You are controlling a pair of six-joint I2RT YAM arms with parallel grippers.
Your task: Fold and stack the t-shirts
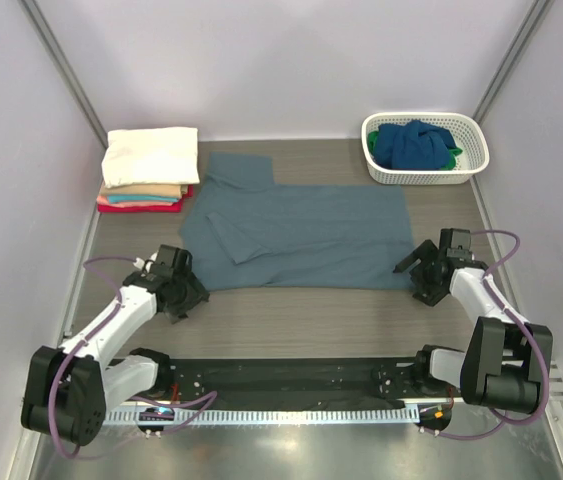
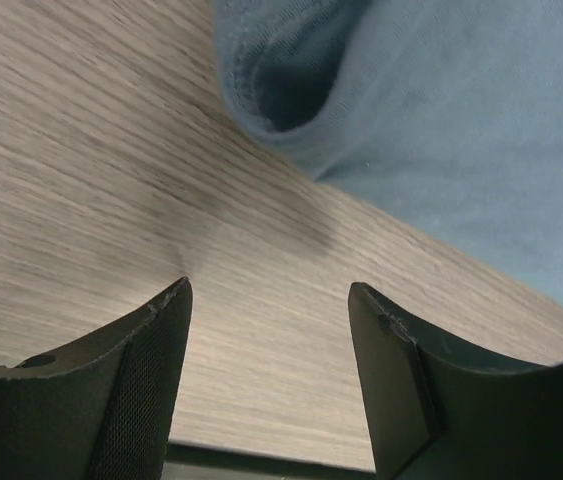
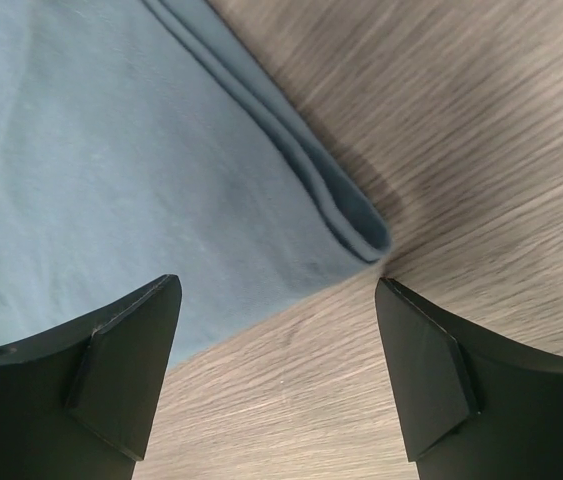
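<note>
Lengthwise, the grey-blue t-shirt [image 1: 301, 235] runs left-right, sleeves left.

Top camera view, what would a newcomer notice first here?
A slate-blue t-shirt lies spread mid-table, the open left hand and open right hand at its near corners. A folded stack topped by a cream shirt sits back left; a white lattice basket of crumpled shirts back right.

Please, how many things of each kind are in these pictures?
Slate grey-blue cloth t-shirt, spread flat: 1
Stack of folded cloth shirts: 1
White plastic lattice basket: 1
Open black pincers, left pincer and right pincer: 2
Total: 5
</note>
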